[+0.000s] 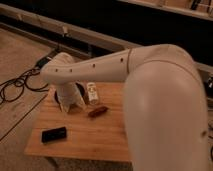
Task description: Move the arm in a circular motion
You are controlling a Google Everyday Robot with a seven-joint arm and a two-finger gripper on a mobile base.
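The arm (100, 67) reaches left across the wooden table (115, 140), gripper (70, 102) hanging well above its back-left part; it is partly open. My worry: a circular sweep that dips lower could clip the white bottle (92, 92) just beside it or shove the brown bar (98, 111); the black device (54, 134) lies farther off.

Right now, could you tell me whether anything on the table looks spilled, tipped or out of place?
Nothing stands out. The arm reaches across the table, its gripper well above the far side. The dark flat device, the brown item and the white container rest on it with no spill visible.
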